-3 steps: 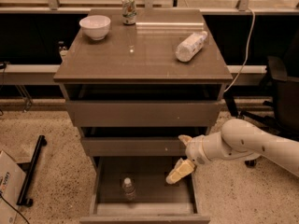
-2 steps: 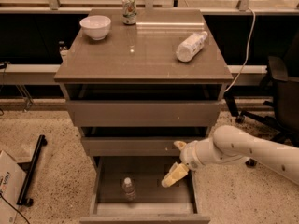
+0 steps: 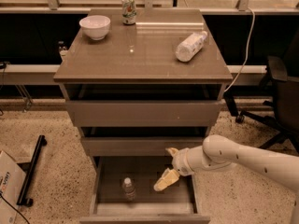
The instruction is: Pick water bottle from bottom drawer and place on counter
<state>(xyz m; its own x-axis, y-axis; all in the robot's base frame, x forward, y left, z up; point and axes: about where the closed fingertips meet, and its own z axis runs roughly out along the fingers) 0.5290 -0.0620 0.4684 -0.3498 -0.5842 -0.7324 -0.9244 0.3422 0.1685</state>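
The small clear water bottle (image 3: 129,188) with a white cap stands upright in the open bottom drawer (image 3: 145,208), left of its middle. My gripper (image 3: 164,181) hangs over the drawer's right half, pointing down and left, a short way to the right of the bottle and not touching it. Its tan fingers (image 3: 167,179) hold nothing. The white arm reaches in from the right. The brown counter (image 3: 140,55) tops the cabinet above.
On the counter stand a white bowl (image 3: 95,26) at the back left, a labelled can (image 3: 128,9) at the back, and a larger white bottle (image 3: 190,45) lying on its side at the right. A black office chair (image 3: 280,97) stands at the right. A black bar (image 3: 31,170) lies on the floor at the left.
My gripper has moved down and slightly left over the open drawer, closer to the water bottle. The bottle and the counter's objects have not moved.
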